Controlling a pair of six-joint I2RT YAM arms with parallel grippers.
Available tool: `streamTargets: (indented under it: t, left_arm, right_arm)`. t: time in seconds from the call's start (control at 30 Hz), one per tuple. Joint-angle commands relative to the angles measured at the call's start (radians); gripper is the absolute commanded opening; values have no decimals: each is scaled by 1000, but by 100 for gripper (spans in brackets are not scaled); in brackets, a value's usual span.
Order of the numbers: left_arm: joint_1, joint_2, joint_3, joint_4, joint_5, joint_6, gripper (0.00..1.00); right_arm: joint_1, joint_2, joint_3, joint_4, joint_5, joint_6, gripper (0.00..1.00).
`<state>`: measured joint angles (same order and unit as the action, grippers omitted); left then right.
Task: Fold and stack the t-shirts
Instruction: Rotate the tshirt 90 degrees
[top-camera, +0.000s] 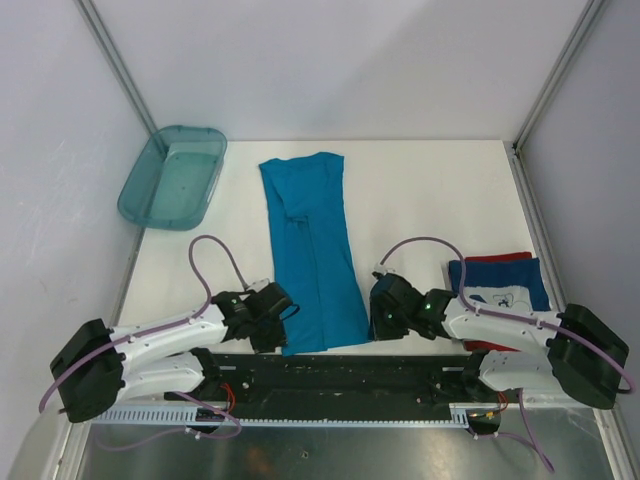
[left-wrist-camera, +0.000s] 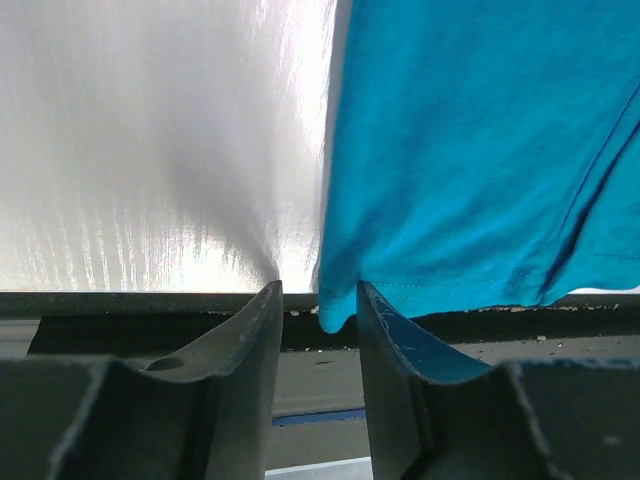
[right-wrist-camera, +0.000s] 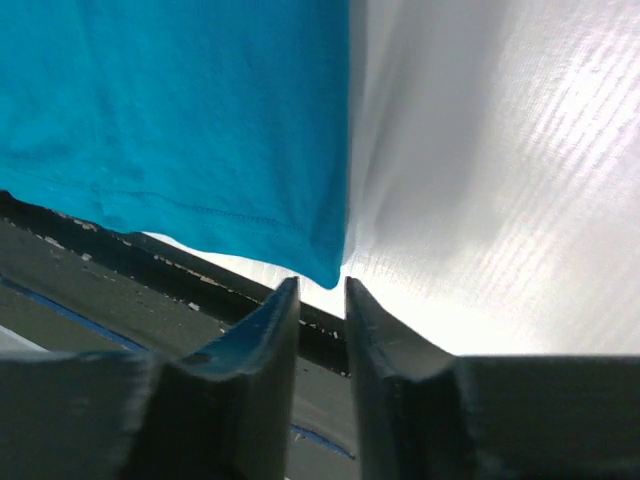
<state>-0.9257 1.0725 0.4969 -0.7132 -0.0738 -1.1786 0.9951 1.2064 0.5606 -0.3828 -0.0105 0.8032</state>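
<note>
At the middle of the white worktop (top-camera: 430, 190) lies the plain teal-blue t-shirt (top-camera: 312, 250), folded lengthwise into a long strip that runs from the far side to the near edge. Its near hem reaches the black base rail (top-camera: 330, 372) there. The two near corners are flanked by the arms: the left gripper (top-camera: 278, 335) at the left corner, the right gripper (top-camera: 378, 325) at the right one.

Bare worktop lies open on both sides of the strip, wider on the right towards the far corner. On the left, a narrower lane separates the shirt from the translucent teal plastic bin (top-camera: 130, 195) in the far-left corner, well apart from it. The folded dark blue t-shirt with white cartoon print and red edge (top-camera: 505, 280) sits near the right edge, partly under the right arm, clear of the teal shirt.

Only the wrist views show the jaws. From the left wrist, the left gripper (left-wrist-camera: 315, 290) stands apart — the teal shirt's (left-wrist-camera: 480, 150) hem corner droops into the gap beside the right-hand finger, with open space on its other side, not squeezed. From the right wrist, the right gripper (right-wrist-camera: 322, 283) is parted by a narrow slit, and the shirt's (right-wrist-camera: 170, 110) corner ends just above the tips — not pinched. Both views show the stitched hem overlapping the dark rail, a detail too fine to make out in the overhead view.
</note>
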Motion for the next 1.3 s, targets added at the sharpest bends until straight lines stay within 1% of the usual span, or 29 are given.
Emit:
streamTargets:
  t: [0.0, 0.07, 0.13, 0.2, 0.33, 0.43, 0.53, 0.63, 0.77, 0.87, 0.97, 1.1, 1.27]
  left_arm:
    - [12, -26, 17, -6, 2, 8, 40]
    - [23, -45, 20, -7, -4, 18, 40]
    - [49, -71, 25, -10, -17, 38, 40]
    - [100, -95, 32, -11, -24, 65, 40]
    - [245, -113, 85, -10, -54, 141, 40]
    - [368, -70, 175, 19, -95, 218, 41]
    - [492, 37, 275, 138, -71, 292, 42]
    - [604, 210, 396, 226, -50, 328, 41]
    - [692, 437, 571, 355, 9, 368, 40]
    - [726, 623, 726, 402, 96, 407, 39]
    - [739, 776, 849, 428, 158, 439, 38]
    - [747, 907, 944, 470, 187, 456, 38]
    - [781, 1036, 1033, 478, 220, 445, 37]
  right_arm:
    - [-1, -78, 119, -116, 98, -41, 36]
    - [-16, -90, 177, -131, 121, -77, 40]
    - [-55, -70, 228, -91, 118, -115, 40]
    - [-115, -11, 290, -12, 64, -151, 39]
    - [-231, 201, 426, 185, -63, -176, 36]
    - [-273, 377, 550, 292, -115, -180, 35]
    - [-300, 538, 675, 354, -156, -165, 35]
    - [-322, 670, 785, 389, -184, -133, 34]
    - [-336, 799, 894, 419, -202, -88, 34]
    - [-335, 889, 962, 411, -208, -62, 35]
    - [-335, 957, 1024, 393, -213, -42, 34]
    - [-336, 1018, 1087, 354, -209, -30, 34]
    - [-341, 1071, 1150, 324, -200, -26, 34]
